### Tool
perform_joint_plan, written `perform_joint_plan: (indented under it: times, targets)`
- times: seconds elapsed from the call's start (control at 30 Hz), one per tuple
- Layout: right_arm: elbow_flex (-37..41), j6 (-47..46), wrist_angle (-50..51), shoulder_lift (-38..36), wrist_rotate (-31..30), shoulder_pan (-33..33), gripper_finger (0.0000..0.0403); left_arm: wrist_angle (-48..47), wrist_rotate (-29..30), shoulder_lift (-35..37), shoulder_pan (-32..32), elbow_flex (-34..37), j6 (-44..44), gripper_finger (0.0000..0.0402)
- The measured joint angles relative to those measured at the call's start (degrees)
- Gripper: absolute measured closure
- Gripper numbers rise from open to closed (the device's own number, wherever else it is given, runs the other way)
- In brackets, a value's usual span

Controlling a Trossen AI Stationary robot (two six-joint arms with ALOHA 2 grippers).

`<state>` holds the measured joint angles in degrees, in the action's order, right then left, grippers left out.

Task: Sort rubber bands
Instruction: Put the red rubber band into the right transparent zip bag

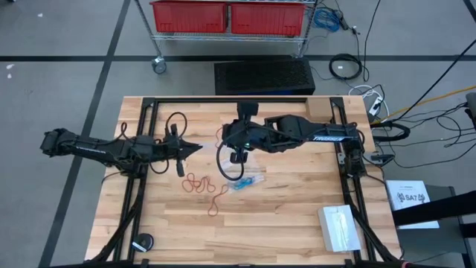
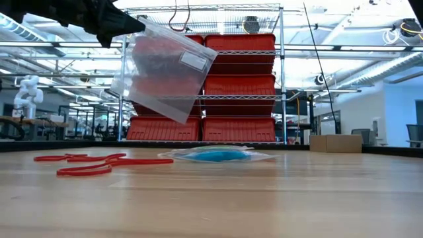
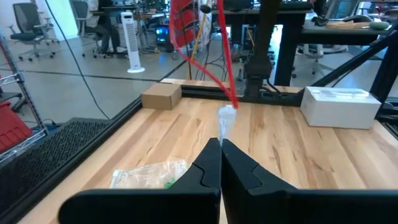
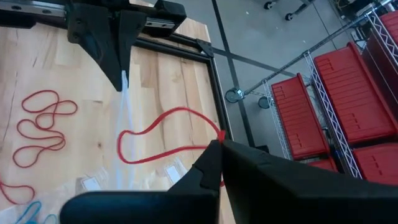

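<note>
My left gripper (image 1: 199,147) is shut on a clear plastic bag (image 2: 165,66) held above the table's middle. My right gripper (image 4: 219,146) is shut on one red rubber band (image 4: 146,134), whose loop hangs just above the bag's top edge (image 3: 225,118). More red rubber bands (image 1: 197,182) lie loose and flat on the wood. The blue rubber bands (image 2: 215,155) lie inside a clear bag flat on the table. Green rubber bands (image 3: 165,182) show inside another clear bag lying on the table. My left gripper pinches the clear bag's upper corner (image 2: 135,30) between its two fingers, which come level from the table's left. The bag hangs tilted below the fingers, clear of the table. My right gripper pinches the red band at one point of its loop (image 4: 217,135). Its fingers slant downward from the table's right. The rest of the loop (image 3: 214,68) hangs slack, clear of the table.
A white box (image 1: 338,227) stands near the table's front right corner and a small black round thing (image 1: 141,242) near the front left. Another red band (image 1: 214,205) lies alone toward the near edge. A rack with red bins (image 1: 227,15) stands beyond the far edge.
</note>
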<state>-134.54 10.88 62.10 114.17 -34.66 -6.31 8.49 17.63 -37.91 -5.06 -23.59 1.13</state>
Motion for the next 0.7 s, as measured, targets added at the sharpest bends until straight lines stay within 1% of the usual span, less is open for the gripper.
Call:
perform_joint_plan:
  times: [0.23,0.7]
  targets:
    - [0.0,0.27,0.0,0.0,0.03,0.0,0.0403,0.04,0.04,0.0,0.0,0.0,0.0,0.0401]
    - [0.0,-0.71,0.64,0.02,0.2,-0.15,0.0403,0.02,3.1,0.0,0.0,0.0,0.11,0.0401]
